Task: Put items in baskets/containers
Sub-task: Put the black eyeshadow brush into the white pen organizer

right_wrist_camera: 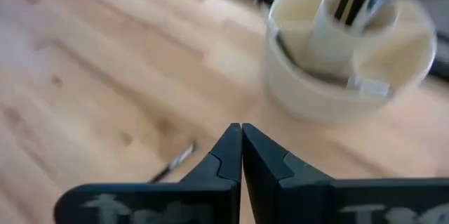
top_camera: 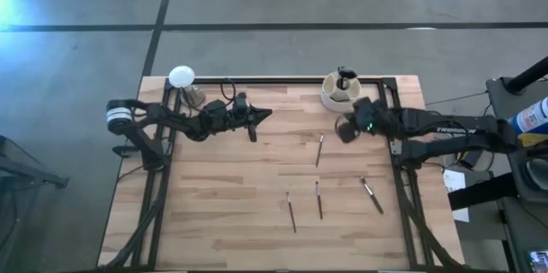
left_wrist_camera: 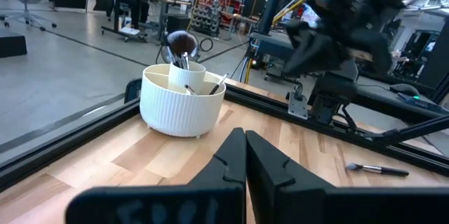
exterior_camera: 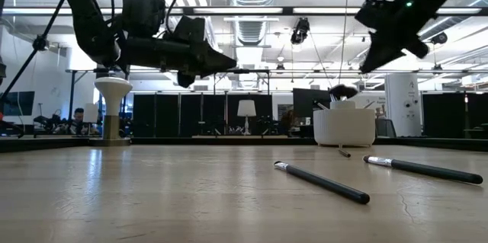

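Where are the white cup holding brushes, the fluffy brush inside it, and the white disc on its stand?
cup (left_wrist_camera: 179,108): left wrist view, on its ribbed outer wall.
fluffy brush (left_wrist_camera: 182,42): left wrist view, on its dark head.
white disc (top_camera: 181,76): high view, on its flat top.

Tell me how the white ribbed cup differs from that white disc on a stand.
The ribbed cream-white round cup is squat, rests directly on the wooden table and holds brushes. The white disc on its metallic stand is raised on a stem and holds nothing. Both stand along the table's far edge.
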### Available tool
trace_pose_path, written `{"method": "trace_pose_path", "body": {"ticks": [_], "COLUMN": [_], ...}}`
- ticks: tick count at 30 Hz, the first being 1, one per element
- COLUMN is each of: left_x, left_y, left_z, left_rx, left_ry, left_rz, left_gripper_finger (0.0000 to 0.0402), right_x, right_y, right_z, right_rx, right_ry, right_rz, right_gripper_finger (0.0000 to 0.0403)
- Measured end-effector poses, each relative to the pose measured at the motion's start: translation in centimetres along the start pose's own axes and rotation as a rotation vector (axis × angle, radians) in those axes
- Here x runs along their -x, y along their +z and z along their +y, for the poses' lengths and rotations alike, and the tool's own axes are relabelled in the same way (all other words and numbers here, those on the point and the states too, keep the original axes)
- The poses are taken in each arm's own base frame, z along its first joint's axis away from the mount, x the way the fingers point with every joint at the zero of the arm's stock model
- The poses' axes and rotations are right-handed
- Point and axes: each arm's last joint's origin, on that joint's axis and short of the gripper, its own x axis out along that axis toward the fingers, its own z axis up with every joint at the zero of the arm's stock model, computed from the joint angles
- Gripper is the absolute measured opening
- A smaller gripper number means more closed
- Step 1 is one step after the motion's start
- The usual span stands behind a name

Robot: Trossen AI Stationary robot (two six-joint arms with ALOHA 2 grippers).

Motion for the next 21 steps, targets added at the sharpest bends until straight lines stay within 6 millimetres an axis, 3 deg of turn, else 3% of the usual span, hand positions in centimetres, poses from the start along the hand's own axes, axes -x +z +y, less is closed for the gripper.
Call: {"method": "trace_pose_path", "body": {"ticks": [9, 16, 21], "left_x": [-0.3, -0.3, -0.3], "left_y": [-0.7, -0.7, -0.7], "left_z": [0.2, 0.3, 0.3], "left_rx": [0.003, 0.016, 0.037], "left_ry": [0.002, 0.023, 0.028], "left_rz": [0.000, -0.005, -0.007], "left_gripper_finger": [0.0000, 0.0000, 0.0000], "right_x": [1.1, 0.0, -1.3], "right_y": [-3.9, -7.4, -8.6], "right_z": [3.5, 7.7, 11.2], "right_rx": [-0.104, -0.195, -0.248], "right_ry": [0.085, 0.116, 0.065], "right_rz": [0.179, 0.404, 0.485], "right_gripper_finger": [0.0008, 0.0008, 0.0010]}}
